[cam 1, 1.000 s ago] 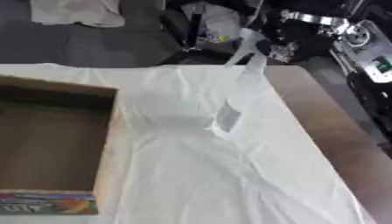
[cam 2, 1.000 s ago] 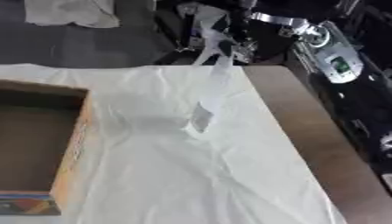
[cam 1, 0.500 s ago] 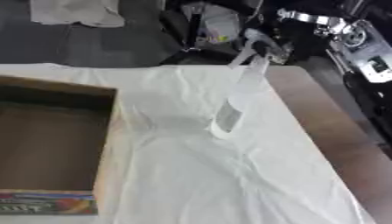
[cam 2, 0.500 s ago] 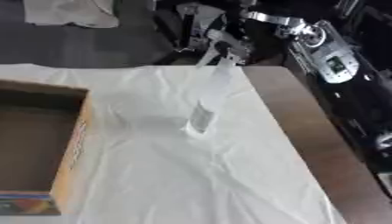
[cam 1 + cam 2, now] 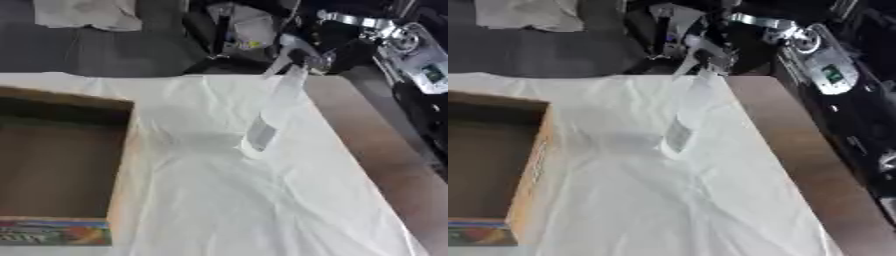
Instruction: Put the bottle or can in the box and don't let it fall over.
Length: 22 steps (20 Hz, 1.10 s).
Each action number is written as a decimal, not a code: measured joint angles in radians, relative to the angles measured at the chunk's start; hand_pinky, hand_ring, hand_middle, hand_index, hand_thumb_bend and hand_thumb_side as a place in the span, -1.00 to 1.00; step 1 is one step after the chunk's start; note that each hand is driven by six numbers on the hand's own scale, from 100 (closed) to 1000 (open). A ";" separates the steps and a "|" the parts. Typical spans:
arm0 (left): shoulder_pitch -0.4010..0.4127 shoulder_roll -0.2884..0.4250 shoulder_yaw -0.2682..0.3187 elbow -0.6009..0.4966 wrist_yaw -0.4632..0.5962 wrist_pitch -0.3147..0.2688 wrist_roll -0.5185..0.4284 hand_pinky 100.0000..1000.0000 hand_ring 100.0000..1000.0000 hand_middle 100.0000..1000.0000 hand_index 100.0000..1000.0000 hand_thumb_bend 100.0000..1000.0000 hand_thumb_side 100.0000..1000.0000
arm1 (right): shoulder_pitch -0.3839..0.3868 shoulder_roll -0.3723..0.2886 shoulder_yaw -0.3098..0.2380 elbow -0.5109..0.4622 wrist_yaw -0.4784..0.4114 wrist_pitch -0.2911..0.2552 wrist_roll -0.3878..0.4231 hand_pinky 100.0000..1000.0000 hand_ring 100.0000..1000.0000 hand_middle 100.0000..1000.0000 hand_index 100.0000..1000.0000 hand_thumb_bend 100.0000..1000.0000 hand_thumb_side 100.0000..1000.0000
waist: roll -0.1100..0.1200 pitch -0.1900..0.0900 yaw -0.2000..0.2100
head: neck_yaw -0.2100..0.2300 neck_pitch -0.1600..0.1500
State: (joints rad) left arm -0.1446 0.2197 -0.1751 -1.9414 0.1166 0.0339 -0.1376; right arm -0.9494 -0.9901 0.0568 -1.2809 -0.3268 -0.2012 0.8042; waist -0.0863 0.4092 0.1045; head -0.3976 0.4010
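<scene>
A tall clear plastic bottle (image 5: 273, 107) with a pale label near its base stands upright on the white cloth, right of the middle. An open cardboard box (image 5: 121, 165) lies at the left, brown inside, with a colourful print on its near wall. My right arm, black with silver parts, comes in from the upper right. My right hand (image 5: 317, 56) shows as a dark blur right by the bottle's neck. Whether it touches the bottle is hidden by the blur. My left hand shows in neither view.
The white cloth (image 5: 262, 200) covers most of the table, and a bare brown strip (image 5: 798, 150) runs along its right edge. Beyond the far edge lie dark floor, black equipment (image 5: 833, 75) and a pale cloth heap (image 5: 83, 12).
The bottle stands upright in the same spot. The dark arm parts by its neck have shifted slightly.
</scene>
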 measured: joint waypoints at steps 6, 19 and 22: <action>0.000 0.000 0.000 0.000 0.000 0.001 -0.003 0.71 0.63 0.50 0.53 -0.84 0.72 | 0.000 0.000 0.001 -0.006 -0.047 0.010 0.030 -0.10 -0.01 0.12 0.37 -1.00 -0.86 | 0.000 0.000 0.000 | 0.000 0.000; -0.001 0.000 0.000 0.000 0.000 0.001 -0.012 0.72 0.63 0.50 0.53 -0.84 0.72 | 0.002 0.000 0.007 -0.031 -0.102 -0.031 0.070 -0.24 -0.09 0.02 0.32 -1.00 -1.00 | -0.002 0.000 0.000 | 0.000 0.000; -0.001 0.000 0.000 0.000 0.000 0.002 -0.014 0.72 0.63 0.50 0.53 -0.84 0.72 | 0.005 0.000 0.007 -0.031 -0.099 -0.056 0.059 -0.25 -0.11 0.00 0.30 -1.00 -1.00 | -0.002 0.000 0.001 | 0.000 0.000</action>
State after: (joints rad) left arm -0.1458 0.2197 -0.1751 -1.9414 0.1163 0.0354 -0.1512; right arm -0.9443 -0.9901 0.0637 -1.3117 -0.4262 -0.2567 0.8636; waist -0.0887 0.4093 0.1058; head -0.3976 0.4009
